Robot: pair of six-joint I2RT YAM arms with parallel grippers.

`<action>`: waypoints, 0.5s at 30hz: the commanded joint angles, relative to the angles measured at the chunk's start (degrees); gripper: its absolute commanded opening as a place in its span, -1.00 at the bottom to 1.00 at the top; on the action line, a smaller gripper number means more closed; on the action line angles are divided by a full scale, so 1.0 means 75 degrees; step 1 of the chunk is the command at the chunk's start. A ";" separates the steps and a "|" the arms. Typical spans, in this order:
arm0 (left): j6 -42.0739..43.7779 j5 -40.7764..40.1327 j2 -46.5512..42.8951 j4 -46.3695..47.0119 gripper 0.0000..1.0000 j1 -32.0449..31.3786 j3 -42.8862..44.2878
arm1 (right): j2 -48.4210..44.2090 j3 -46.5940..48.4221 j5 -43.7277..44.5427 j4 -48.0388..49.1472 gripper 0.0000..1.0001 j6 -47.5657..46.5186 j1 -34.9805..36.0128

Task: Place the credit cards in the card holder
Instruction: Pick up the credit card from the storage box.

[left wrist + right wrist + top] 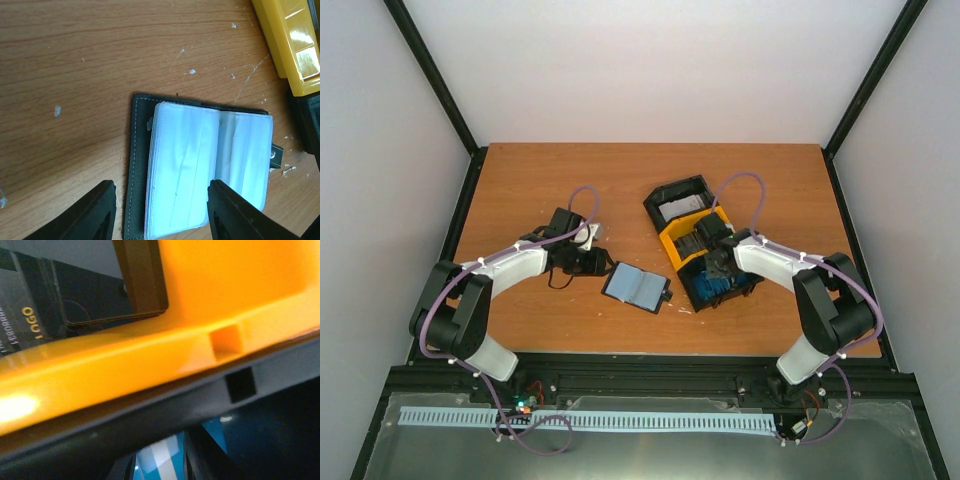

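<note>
The card holder lies open on the table, its black cover under clear plastic sleeves. My left gripper hovers open just left of it, its fingers apart over the holder's near end and holding nothing. My right gripper reaches down into the tray's near compartment, among the blue credit cards. In the right wrist view a blue card with a white stripe fills the narrow gap between the dark fingers. Whether they clamp it is unclear.
The black-and-yellow tray stands right of the holder; its yellow wall fills the right wrist view. Dark cards sit in its middle compartment and pale ones in the far one. The tray's corner shows top right in the left wrist view.
</note>
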 commanded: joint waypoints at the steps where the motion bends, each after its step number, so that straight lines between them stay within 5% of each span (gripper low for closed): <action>1: -0.0127 0.0067 0.0090 0.0162 0.03 0.0039 0.0063 | -0.0271 0.0141 0.0584 -0.0209 -0.46 -0.0122 -0.0069; 9: -0.0117 0.0082 0.0114 0.0176 0.03 0.0039 0.0069 | -0.0280 0.0200 0.0706 -0.0273 -0.49 -0.0185 -0.0066; 15: -0.0103 0.0092 0.0141 0.0196 0.02 0.0039 0.0038 | 0.0110 0.0217 -0.0313 -0.0106 -0.33 -0.0809 -0.0066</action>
